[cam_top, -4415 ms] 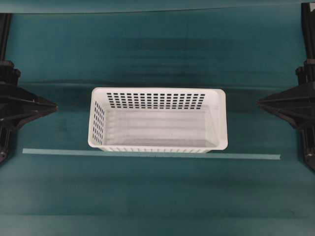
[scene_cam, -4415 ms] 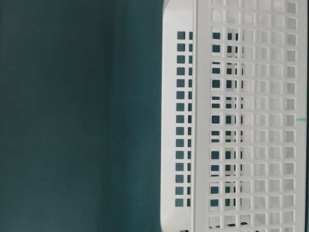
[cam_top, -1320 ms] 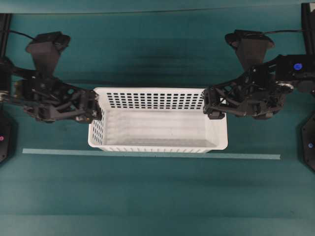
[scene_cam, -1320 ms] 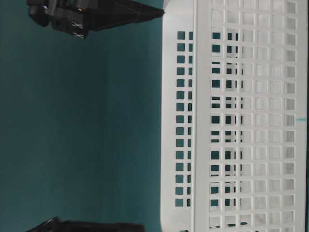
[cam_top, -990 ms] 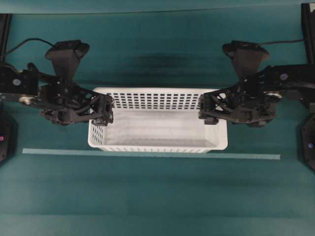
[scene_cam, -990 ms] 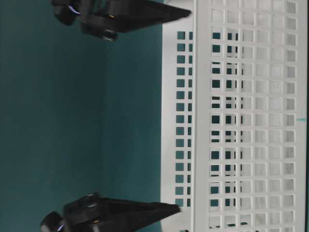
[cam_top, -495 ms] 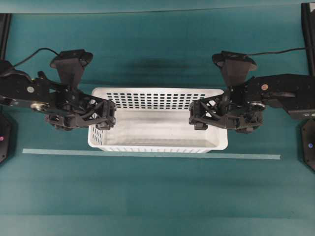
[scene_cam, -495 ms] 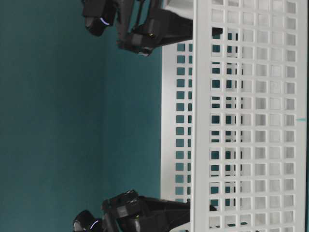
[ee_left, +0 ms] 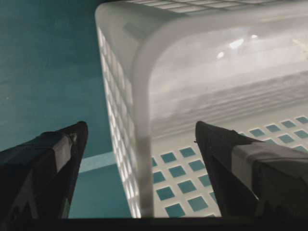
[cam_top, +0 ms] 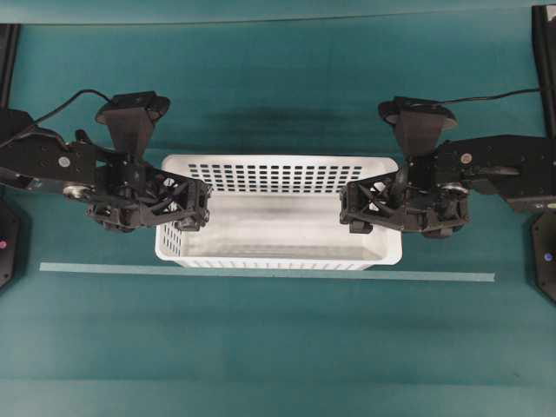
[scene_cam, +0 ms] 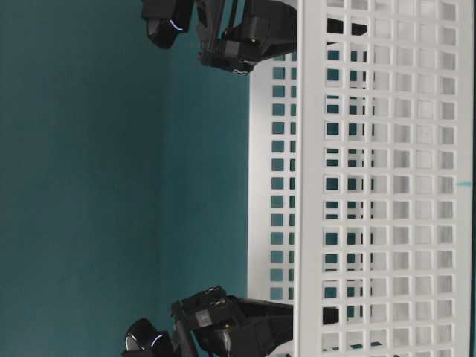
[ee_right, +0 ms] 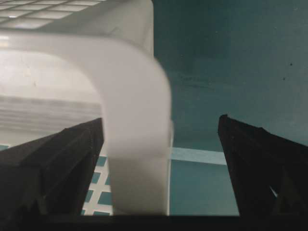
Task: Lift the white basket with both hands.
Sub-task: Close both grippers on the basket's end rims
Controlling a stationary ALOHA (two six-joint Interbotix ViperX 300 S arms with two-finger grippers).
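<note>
The white basket stands on the teal table, long side across the overhead view. My left gripper is open over its left end. In the left wrist view one finger is outside the end wall and one inside, neither touching it. My right gripper is open over the right end. In the right wrist view its fingers straddle the rim the same way. The table-level view shows the basket wall with a gripper at each end.
A pale tape strip runs along the table just in front of the basket; it also shows in the left wrist view and the right wrist view. Black stands sit at the far left and far right edges.
Both arms have come in over the basket's ends and lowered, so each gripper's fingers now straddle an end wall. The basket has not moved.
</note>
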